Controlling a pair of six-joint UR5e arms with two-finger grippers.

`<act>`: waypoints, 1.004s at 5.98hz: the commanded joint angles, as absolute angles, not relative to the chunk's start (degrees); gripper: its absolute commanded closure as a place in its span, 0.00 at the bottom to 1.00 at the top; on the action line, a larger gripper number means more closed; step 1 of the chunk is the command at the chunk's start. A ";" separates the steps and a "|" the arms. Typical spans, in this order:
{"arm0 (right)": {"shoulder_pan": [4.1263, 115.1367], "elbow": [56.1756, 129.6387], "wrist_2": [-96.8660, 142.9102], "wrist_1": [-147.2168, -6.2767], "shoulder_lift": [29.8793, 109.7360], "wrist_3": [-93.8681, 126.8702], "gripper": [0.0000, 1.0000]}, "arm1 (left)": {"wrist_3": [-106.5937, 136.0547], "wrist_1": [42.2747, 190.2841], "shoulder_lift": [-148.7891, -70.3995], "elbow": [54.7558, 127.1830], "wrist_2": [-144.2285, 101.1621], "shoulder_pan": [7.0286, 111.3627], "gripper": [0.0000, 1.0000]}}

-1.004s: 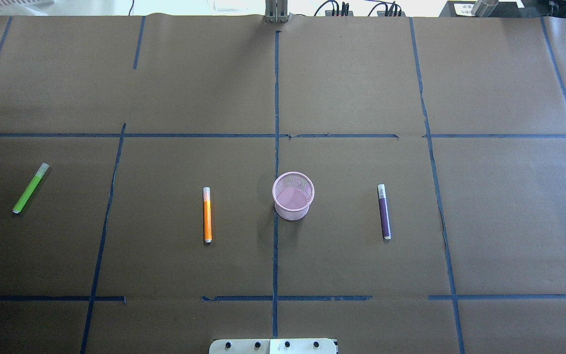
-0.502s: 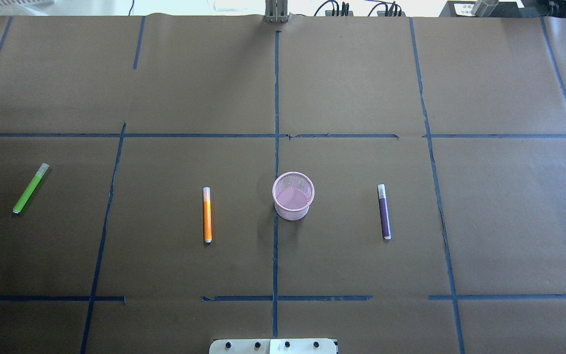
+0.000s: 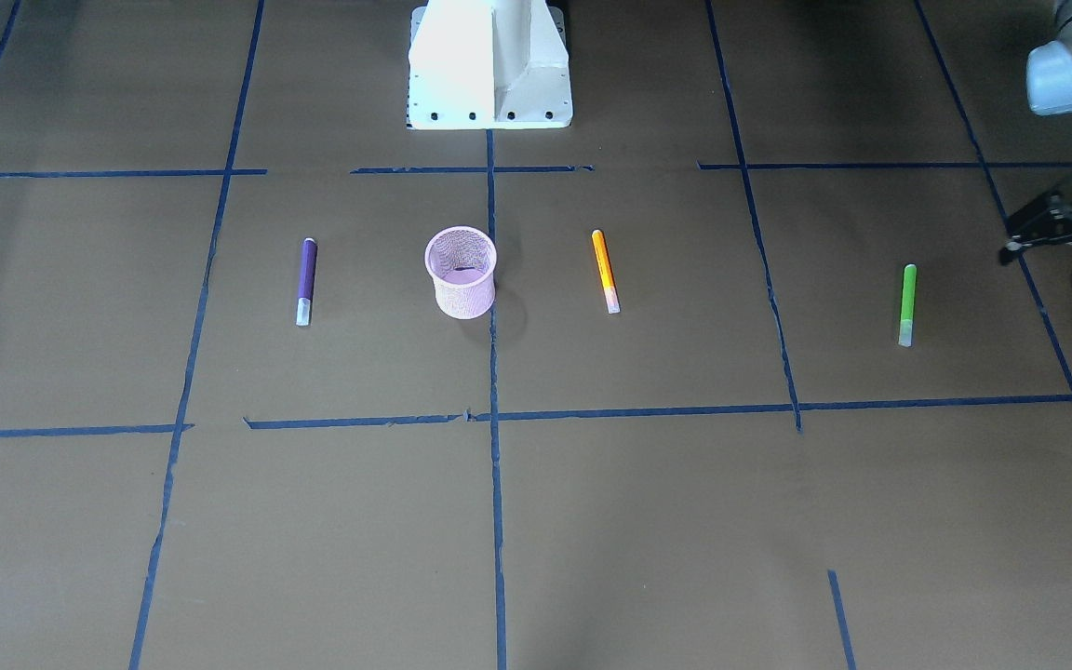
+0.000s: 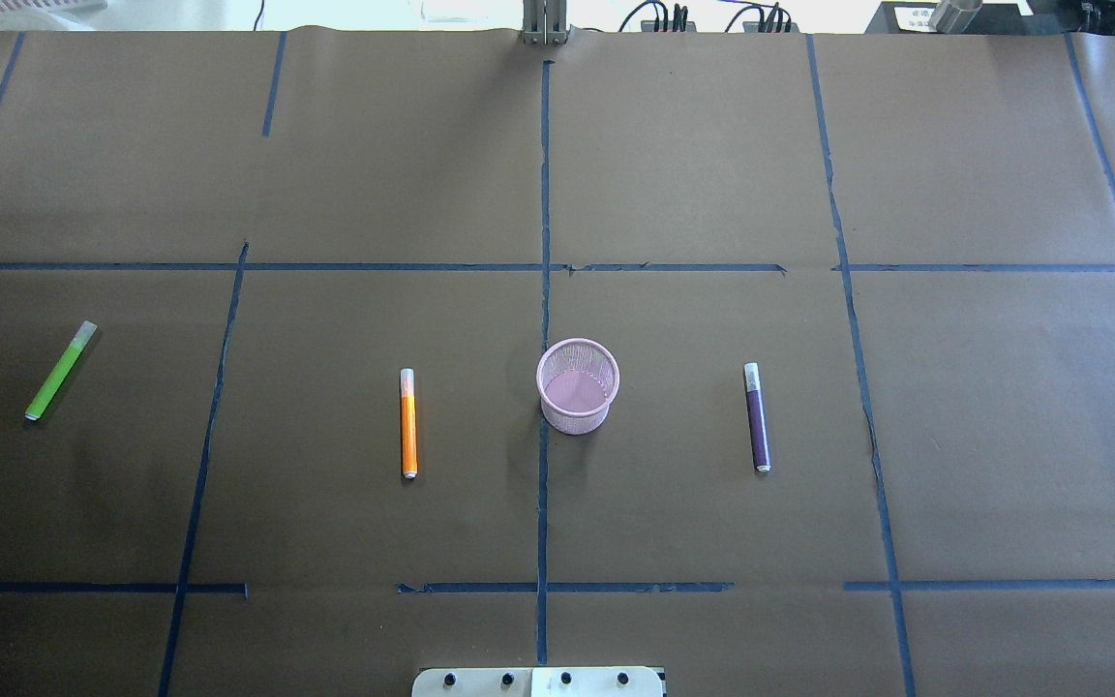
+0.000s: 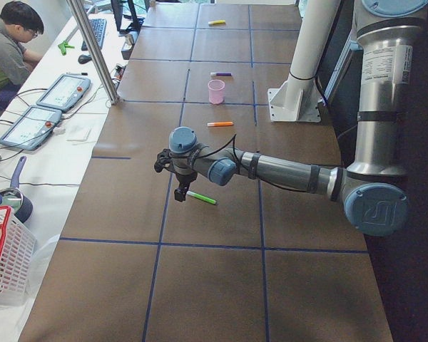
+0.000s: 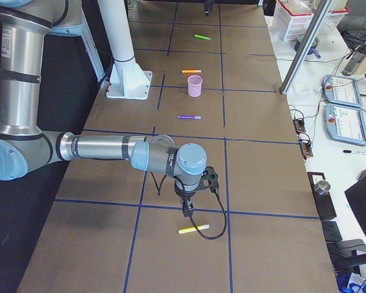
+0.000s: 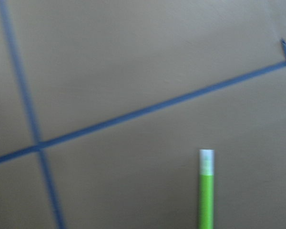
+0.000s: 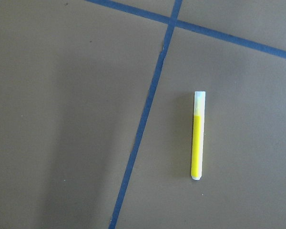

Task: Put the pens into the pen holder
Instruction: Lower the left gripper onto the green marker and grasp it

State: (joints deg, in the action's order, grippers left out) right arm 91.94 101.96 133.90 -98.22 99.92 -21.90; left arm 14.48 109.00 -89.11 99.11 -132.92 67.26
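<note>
On brown taped table point(image 4: 712, 145), left gripper point(image 3: 1052, 251) with fingers apart near green pen point(image 3: 907, 302); right gripper point(image 6: 188, 212) also open. Could roll pen away if closing off-centre.

The overhead camera looks forward and down on the brown paper-covered bench point(image 4: 712, 145); the front-facing one looks steeply down from the opposite side. Both frame the small round pink wire-mesh cup point(image 4: 577, 385). Side cameras look along the bench from either end. Wrist cameras sit close above it: the left over the green marker pen point(image 7: 206, 195), the right over a yellow marker pen point(image 8: 197, 148).
</note>
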 commanded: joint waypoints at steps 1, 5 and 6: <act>91.85 101.26 133.77 -96.77 100.11 -21.71 0.00 | 24.02 111.96 -91.04 97.74 -125.20 58.83 0.00; 91.85 101.25 133.86 -96.77 100.11 -21.71 0.00 | 33.65 123.49 -95.27 87.19 -122.26 53.53 0.07; 91.85 101.25 133.86 -96.77 100.11 -21.71 0.00 | 33.66 123.49 -95.10 87.27 -122.34 53.53 0.14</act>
State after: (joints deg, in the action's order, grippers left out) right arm 91.85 101.25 133.88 -96.77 100.11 -21.71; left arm 33.20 123.36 -95.08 87.39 -122.55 53.73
